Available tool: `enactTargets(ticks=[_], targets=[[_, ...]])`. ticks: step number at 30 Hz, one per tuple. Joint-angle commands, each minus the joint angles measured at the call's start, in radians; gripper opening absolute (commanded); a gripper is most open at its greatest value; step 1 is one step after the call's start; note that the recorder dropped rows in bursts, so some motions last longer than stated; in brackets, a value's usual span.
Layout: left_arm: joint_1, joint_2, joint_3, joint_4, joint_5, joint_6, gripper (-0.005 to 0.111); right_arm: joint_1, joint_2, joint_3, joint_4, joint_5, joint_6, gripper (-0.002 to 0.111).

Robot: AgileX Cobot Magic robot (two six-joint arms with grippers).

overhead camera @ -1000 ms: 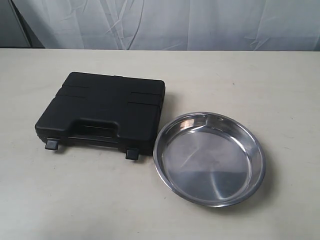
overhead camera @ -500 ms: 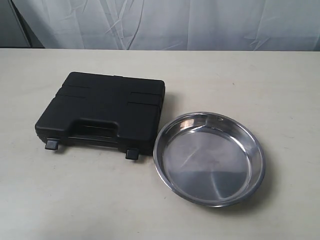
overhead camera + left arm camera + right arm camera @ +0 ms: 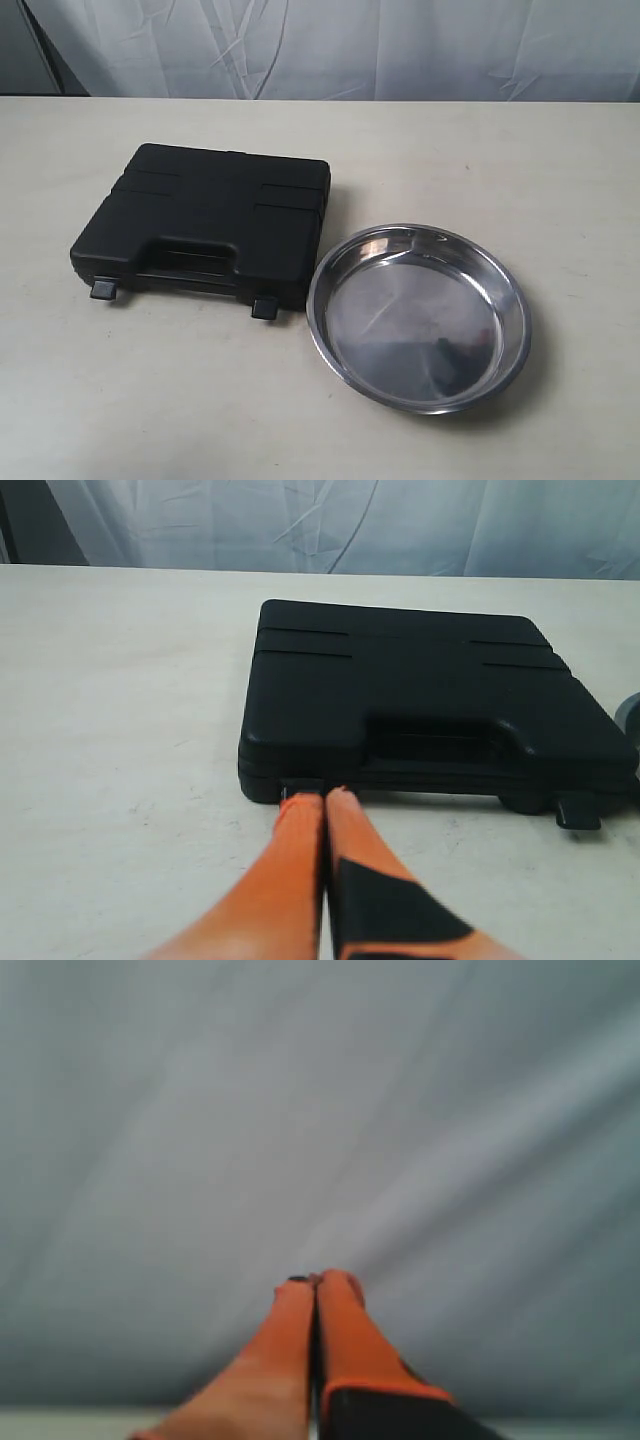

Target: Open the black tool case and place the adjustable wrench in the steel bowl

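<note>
1. Case: lying shut, flat on table.
2. Bowl: sitting just beside case, to its right in the exterior view.
3. Left gripper: pointing at case's front edge, tips pressing together, holding nothing.
4. Right gripper: tips pressing together, holding nothing, facing blurred grey backdrop.

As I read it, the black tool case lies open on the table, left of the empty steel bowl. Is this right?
No: the black tool case is closed, not open, as the exterior view shows. It does lie left of the empty steel bowl.
</note>
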Motion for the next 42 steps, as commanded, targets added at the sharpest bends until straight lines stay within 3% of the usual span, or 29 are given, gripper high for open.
enactTargets(ticks=[1,5,9,12,17,24,32,42], targets=[[-0.004,-0.006,0.005,0.001,-0.012,-0.004,0.000,0.000,0.054,-0.067,0.656,0.412,-0.520,-0.001],[-0.004,-0.006,0.005,0.001,-0.012,-0.004,0.000,-0.001,0.077,-0.067,1.409,0.488,-1.026,-0.001],[-0.004,-0.006,0.005,0.001,-0.012,-0.004,0.000,0.087,0.116,-0.067,2.078,0.532,-1.596,-0.001],[-0.004,-0.006,0.005,0.001,-0.012,-0.004,0.000,0.208,0.147,-0.068,2.255,0.501,-1.801,-0.001],[-0.004,-0.006,0.005,0.001,-0.012,-0.004,0.000,0.406,0.193,-0.107,2.137,0.370,-1.856,0.004],[-0.004,-0.006,0.005,0.001,-0.012,-0.004,0.000,0.606,0.298,-0.230,1.880,0.360,-1.856,0.048],[-0.004,-0.006,0.005,0.001,-0.012,-0.004,0.000,0.724,0.394,-0.290,1.771,0.338,-1.848,0.049],[-0.004,-0.006,0.005,0.001,-0.012,-0.004,0.000,0.734,0.478,-0.292,1.767,0.287,-1.848,0.049]])
